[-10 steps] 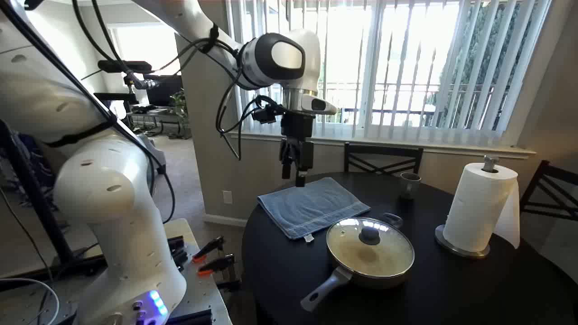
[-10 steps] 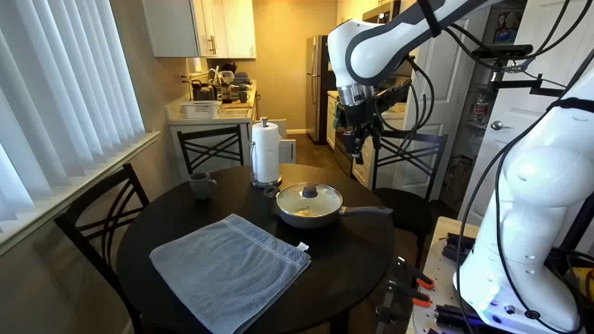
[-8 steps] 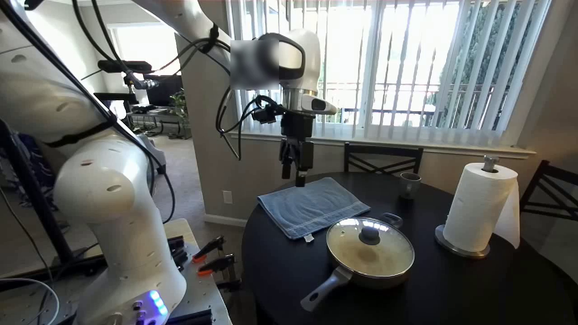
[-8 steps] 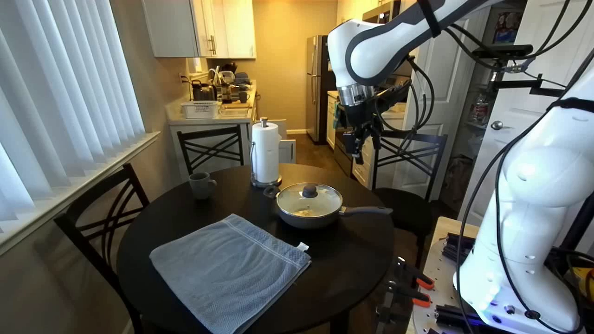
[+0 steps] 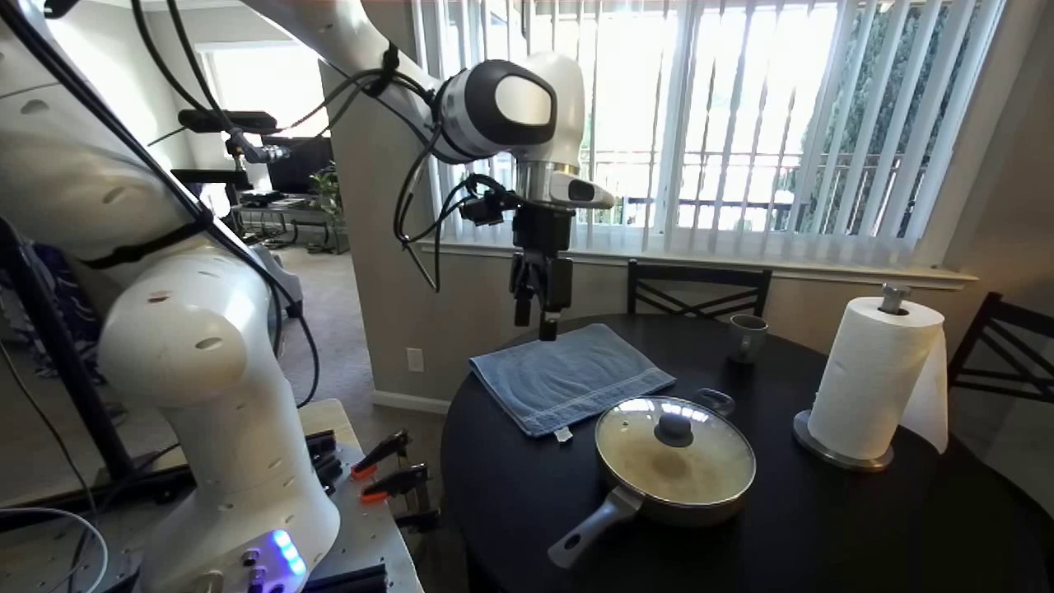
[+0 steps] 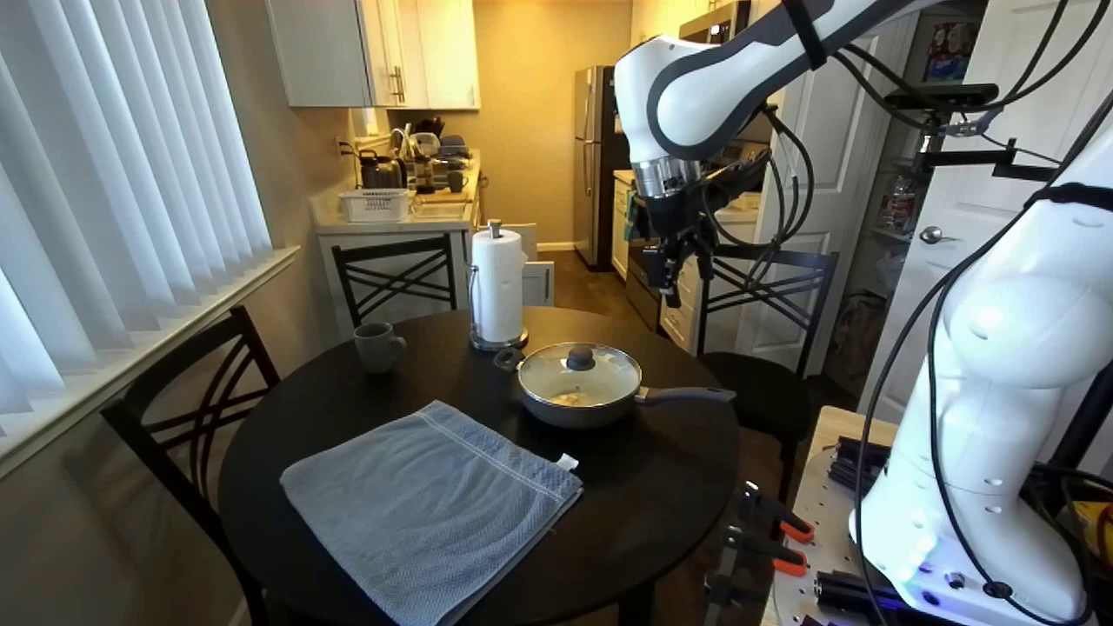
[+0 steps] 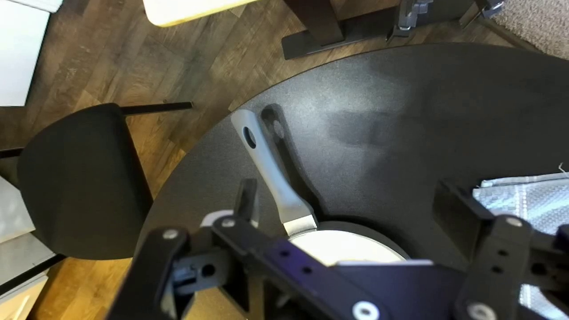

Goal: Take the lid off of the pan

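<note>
The pan (image 5: 692, 515) stands on the dark round table, its grey handle (image 5: 594, 527) pointing toward the robot's side. The see-through lid (image 5: 646, 465) sits flat on the pan, its dark knob (image 5: 673, 430) up. The lid (image 6: 609, 379) and pan (image 6: 574, 416) also show in an exterior view. My gripper (image 5: 535, 321) is high above the table, apart from the lid, pointing down. In the wrist view my gripper (image 7: 354, 204) has its fingers wide apart with nothing between them. The pan's handle (image 7: 271, 171) shows there, while the gripper hides most of the lid and its knob.
A grey-blue cloth (image 5: 568, 379) lies beside the pan. A paper towel roll (image 5: 874, 379) on a metal stand and a grey mug (image 5: 746, 338) stand on the table (image 6: 643, 513). Chairs (image 6: 396, 274) stand around it. Clamps (image 5: 395, 482) are on the robot's base edge.
</note>
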You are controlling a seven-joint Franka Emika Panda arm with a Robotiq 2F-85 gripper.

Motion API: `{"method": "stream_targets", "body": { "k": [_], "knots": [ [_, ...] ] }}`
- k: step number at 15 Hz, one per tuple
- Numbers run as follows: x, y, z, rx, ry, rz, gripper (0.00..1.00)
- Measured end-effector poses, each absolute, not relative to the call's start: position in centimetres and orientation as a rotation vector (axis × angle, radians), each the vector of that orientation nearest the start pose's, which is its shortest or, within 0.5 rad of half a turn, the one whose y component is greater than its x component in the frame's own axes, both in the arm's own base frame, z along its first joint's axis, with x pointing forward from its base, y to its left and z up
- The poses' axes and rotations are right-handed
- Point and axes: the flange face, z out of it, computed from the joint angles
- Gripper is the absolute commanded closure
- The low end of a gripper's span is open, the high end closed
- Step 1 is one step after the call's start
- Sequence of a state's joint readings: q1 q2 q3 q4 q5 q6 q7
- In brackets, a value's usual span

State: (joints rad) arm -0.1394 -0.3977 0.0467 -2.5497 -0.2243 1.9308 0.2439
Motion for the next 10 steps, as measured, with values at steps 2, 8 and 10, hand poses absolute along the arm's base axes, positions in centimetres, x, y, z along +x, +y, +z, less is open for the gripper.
{"method": "stream_targets", "body": {
  "k": [2,8,10],
  "knots": [
    [38.9,-5.5,39.6,-3.324,0.413,0.274,0.00],
    [44.1,-5.2,36.3,-3.226,0.437,0.175,0.00],
    [45.6,-4.5,33.6,-3.211,0.416,0.245,0.00]
  ]
}}
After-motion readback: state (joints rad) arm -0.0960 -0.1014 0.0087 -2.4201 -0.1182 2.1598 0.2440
